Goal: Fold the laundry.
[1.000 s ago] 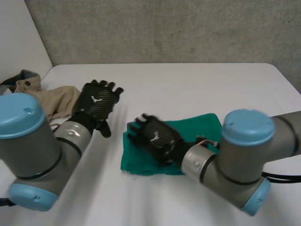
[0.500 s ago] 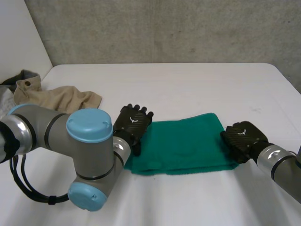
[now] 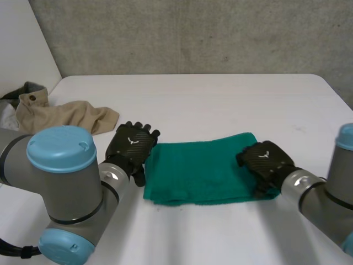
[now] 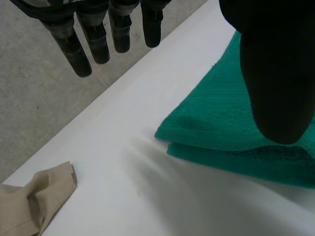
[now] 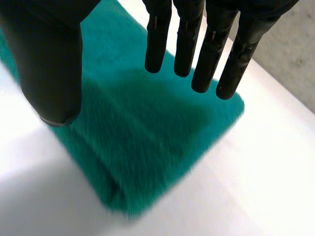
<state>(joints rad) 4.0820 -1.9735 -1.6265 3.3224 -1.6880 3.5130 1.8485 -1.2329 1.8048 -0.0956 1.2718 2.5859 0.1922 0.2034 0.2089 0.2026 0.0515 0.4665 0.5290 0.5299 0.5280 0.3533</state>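
Left hand (image 3: pixel 132 147): fingers straight and apart, grasping nothing, just beside one end of folded green towel (image 3: pixel 201 168). Right hand (image 3: pixel 265 160): fingers straight, spread above towel's other end, contact unclear. Beyond left hand, beige garment (image 3: pixel 71 115).

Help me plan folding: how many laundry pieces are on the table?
2: green towel at the table's middle, beige garment at its left edge; more may hide there.

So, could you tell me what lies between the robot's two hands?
The folded green towel lies between the left hand and the right hand, with nothing else there; the head view shows it.
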